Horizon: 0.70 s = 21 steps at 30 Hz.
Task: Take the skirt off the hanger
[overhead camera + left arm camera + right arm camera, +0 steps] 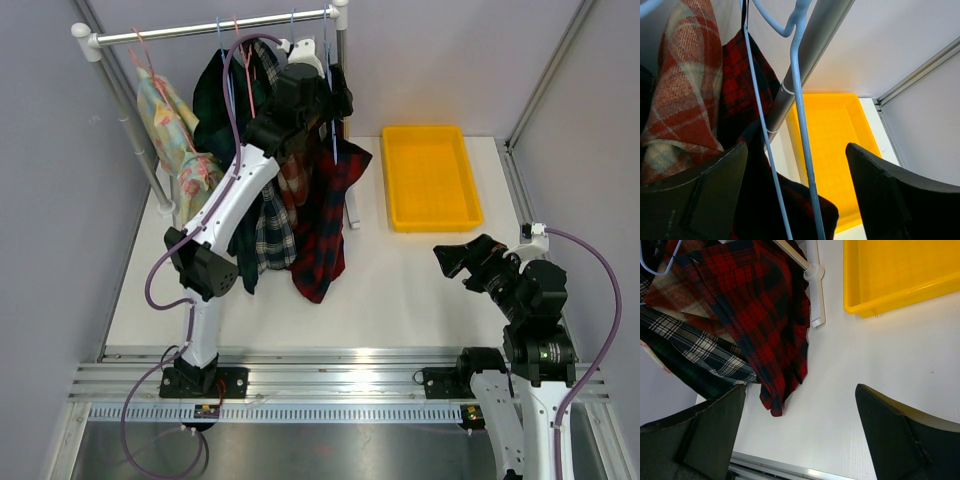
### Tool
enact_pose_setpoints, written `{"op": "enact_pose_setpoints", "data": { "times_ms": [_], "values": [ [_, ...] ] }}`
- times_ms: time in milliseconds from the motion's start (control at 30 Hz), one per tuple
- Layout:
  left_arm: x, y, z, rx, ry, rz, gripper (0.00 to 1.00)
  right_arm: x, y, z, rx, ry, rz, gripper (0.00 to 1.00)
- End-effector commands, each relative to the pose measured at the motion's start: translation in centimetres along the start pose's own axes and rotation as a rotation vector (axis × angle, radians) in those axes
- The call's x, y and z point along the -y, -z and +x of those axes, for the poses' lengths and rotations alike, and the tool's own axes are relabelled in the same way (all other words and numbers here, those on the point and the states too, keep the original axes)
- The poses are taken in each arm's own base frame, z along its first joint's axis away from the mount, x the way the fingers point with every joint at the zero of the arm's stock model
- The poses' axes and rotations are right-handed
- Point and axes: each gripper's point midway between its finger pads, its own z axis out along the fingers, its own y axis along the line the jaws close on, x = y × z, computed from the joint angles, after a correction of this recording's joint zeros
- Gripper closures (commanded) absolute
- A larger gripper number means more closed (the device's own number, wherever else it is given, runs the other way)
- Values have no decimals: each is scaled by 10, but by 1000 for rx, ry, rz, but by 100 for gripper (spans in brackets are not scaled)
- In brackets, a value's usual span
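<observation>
Skirt (pixel 322 215) in red tartan hangs from the pale-blue hanger (pixel 801 125) on the rack (pixel 215 30) at the table's (pixel 400 300) far edge, hem down at the tabletop. Left gripper (pixel 797 170) is raised beside it, jaws spread with 2 hanger wires between them, pinching nothing. Right gripper (pixel 800 425) hovers near the right edge, jaws wide apart. How the waistband attaches is hidden, possibly clipped. Better to grip cloth rather than wire, then draw it down gently.

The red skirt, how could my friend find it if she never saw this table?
Find the metal clothes rail at the back left of the table. The red skirt hangs at the right end of the clothes there, nearest the yellow tray. Only it is dark red with black checks.
</observation>
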Motion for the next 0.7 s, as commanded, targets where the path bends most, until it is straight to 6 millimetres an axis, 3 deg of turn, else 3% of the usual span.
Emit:
{"op": "enact_pose_setpoints", "data": {
  "times_ms": [0, 67, 100, 233, 267, 467, 533, 667],
  "values": [
    [8, 9, -29, 78, -19, 32, 24, -9, 4, -8, 25, 32, -32, 1],
    [6, 9, -29, 77, -26, 24, 39, -9, 3, -7, 22, 30, -32, 1],
    [7, 10, -29, 76, -26, 23, 57, -8, 3, -7, 22, 29, -30, 1],
    [9, 13, -31, 79, -39, 16, 96, -8, 4, -6, 23, 30, -32, 1],
    [8, 14, -32, 86, -42, 4, 100, -8, 4, -6, 22, 30, -32, 0],
    [22, 32, -46, 117, -94, 2, 100, -8, 4, -6, 25, 31, -34, 1],
    [33, 48, -58, 151, -134, 6, 100, -9, 3, -7, 28, 34, -38, 1],
    [36, 77, -82, 218, -152, -39, 100, -21, 1, -14, 23, 59, -84, 0]
  ]
}}
